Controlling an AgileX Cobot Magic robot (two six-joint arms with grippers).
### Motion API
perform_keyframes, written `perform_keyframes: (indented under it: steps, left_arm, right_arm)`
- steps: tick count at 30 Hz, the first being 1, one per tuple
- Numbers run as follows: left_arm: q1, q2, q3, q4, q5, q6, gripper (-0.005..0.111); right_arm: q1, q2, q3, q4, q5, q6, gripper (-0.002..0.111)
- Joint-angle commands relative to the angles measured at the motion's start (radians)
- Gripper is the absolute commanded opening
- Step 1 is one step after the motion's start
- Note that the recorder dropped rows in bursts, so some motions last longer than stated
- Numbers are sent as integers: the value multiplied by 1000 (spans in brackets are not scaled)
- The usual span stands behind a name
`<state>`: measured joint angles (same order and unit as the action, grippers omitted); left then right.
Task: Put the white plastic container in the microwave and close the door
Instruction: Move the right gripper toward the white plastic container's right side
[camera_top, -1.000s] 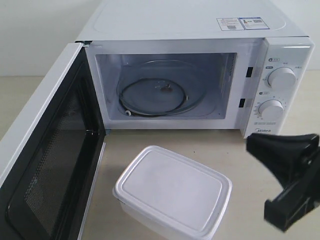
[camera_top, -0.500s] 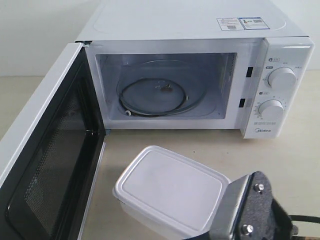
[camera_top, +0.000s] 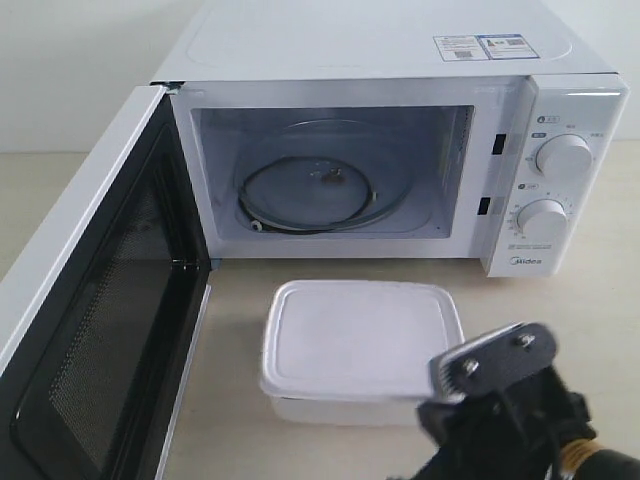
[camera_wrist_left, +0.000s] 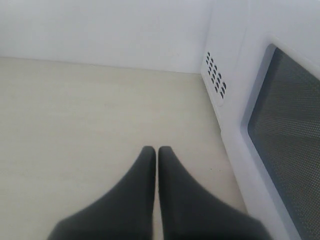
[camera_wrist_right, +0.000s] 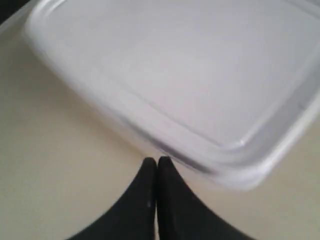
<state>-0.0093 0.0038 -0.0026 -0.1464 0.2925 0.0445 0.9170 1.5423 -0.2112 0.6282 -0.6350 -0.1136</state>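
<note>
Fingers (camera_wrist_left: 135, 195) pressed flat together on the left gripper (camera_wrist_left: 157, 151), no gap between them and nothing held, hanging over bare table (camera_wrist_left: 75, 115) on the outer side of the open door. That tabletop is a pale cream, matte and unmarked, running back to a plain white wall (camera_wrist_left: 100, 30). Near the gripper in the left wrist view, a white panel shows a small patch of vent holes (camera_wrist_left: 215, 76), and a dark mesh window (camera_wrist_left: 290, 135) sits next to it.

Over to the exterior view: the door (camera_top: 90, 330) is swung wide open on the left, its black mesh-lined inner face turned toward the cavity. The microwave (camera_top: 380, 45) stands at the back of the table, its cavity white, with the glass turntable (camera_top: 320, 185) lying inside on its ring. Behind the microwave, more plain pale wall.

And the white plastic container (camera_top: 360, 345): it's on the tabletop with its lid on, right in front of the open cavity but outside it, its long side square to the microwave's front. Further right, two round dials (camera_top: 563, 157) are stacked on the control panel.

Bottom right, the right arm (camera_top: 500, 385) comes in low, its wrist covering the container's near right corner. In the right wrist view, the right gripper (camera_wrist_right: 157, 161) has its fingers closed tight against each other, gripping nothing, tips right at the container's rim. Whether they touch it, can't tell.
</note>
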Motion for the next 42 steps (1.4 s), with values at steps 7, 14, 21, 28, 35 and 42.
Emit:
perform_keyframes:
  steps: [7, 14, 21, 28, 35, 42]
  left_arm:
    - [5, -4, 3, 1, 3, 2, 4]
    - [5, -4, 3, 1, 3, 2, 4]
    - [5, -4, 3, 1, 3, 2, 4]
    - [5, -4, 3, 1, 3, 5, 4]
    - [5, -4, 3, 1, 3, 5, 4]
    - [5, -4, 3, 1, 3, 5, 4]
  right_arm:
    - [6, -80, 1, 411, 49, -242, 0]
    - [99, -129, 1, 273, -66, 42, 0]
    - [245, -129, 11, 273, -231, 382, 0]
    - [339, -125, 125, 363, -354, 831, 0]
    - [339, -125, 163, 483, -374, 1083, 0]
    - [336, -25, 54, 539, -397, 1023, 0]
